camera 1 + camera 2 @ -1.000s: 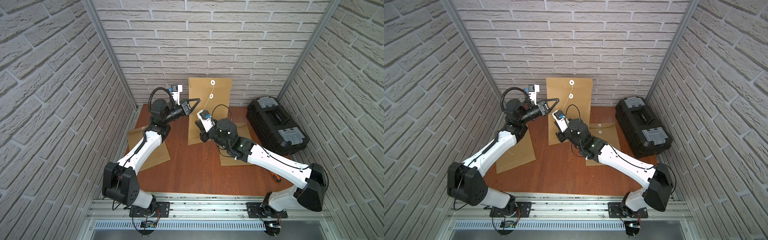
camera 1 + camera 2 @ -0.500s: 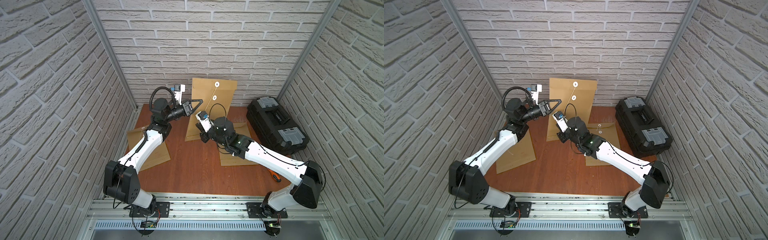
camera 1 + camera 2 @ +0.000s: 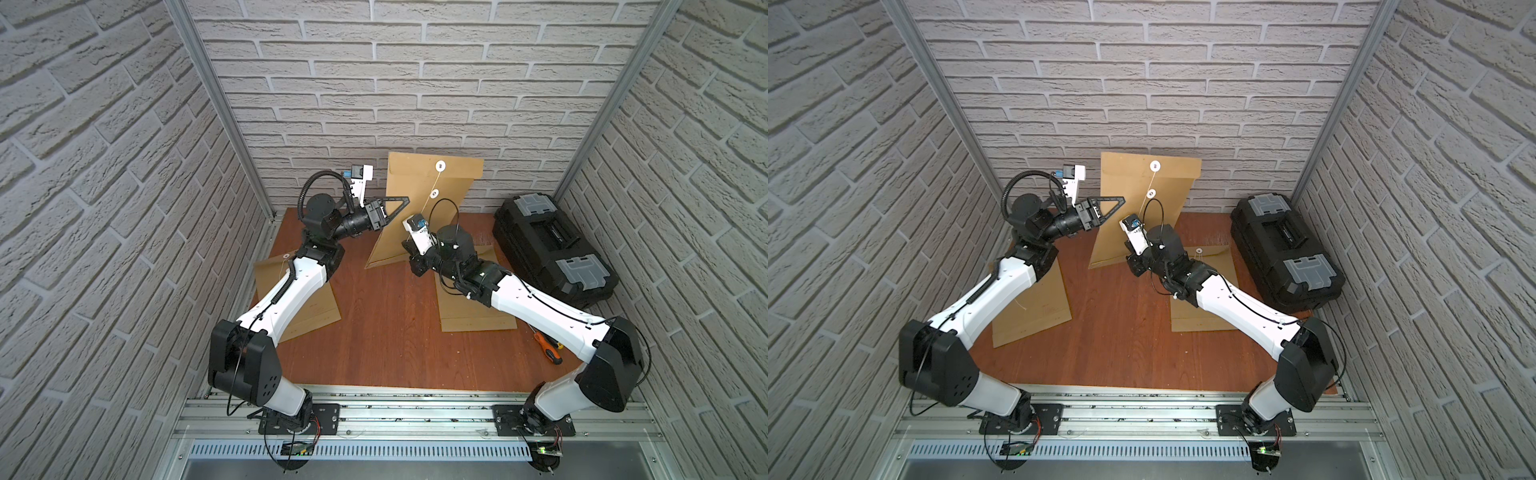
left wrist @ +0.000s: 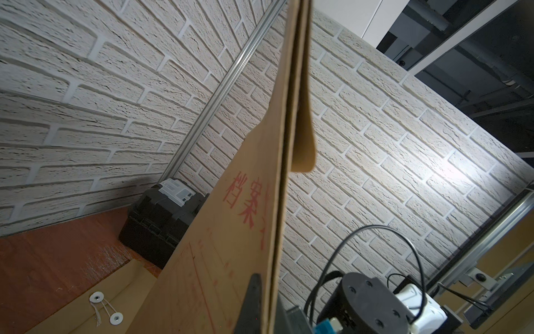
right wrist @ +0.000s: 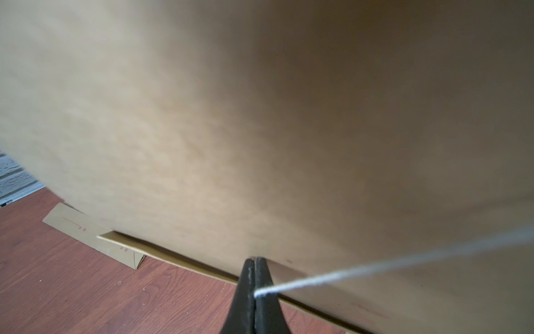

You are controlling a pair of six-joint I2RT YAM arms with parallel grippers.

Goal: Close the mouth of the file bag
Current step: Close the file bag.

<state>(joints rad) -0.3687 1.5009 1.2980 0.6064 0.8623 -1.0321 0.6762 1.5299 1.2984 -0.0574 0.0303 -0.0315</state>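
File bag (image 3: 403,178), red 档案 print (image 4: 245,199), left gripper (image 3: 403,201) clamping edge, right gripper (image 5: 255,266) pinching string (image 5: 375,267)

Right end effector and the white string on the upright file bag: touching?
Touching. The right wrist view shows the string pinched in the closed right end effector.

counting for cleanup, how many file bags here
3: upright file bag at the back, flat bag under the left arm, another flat bag under the right arm; more could hide beneath.
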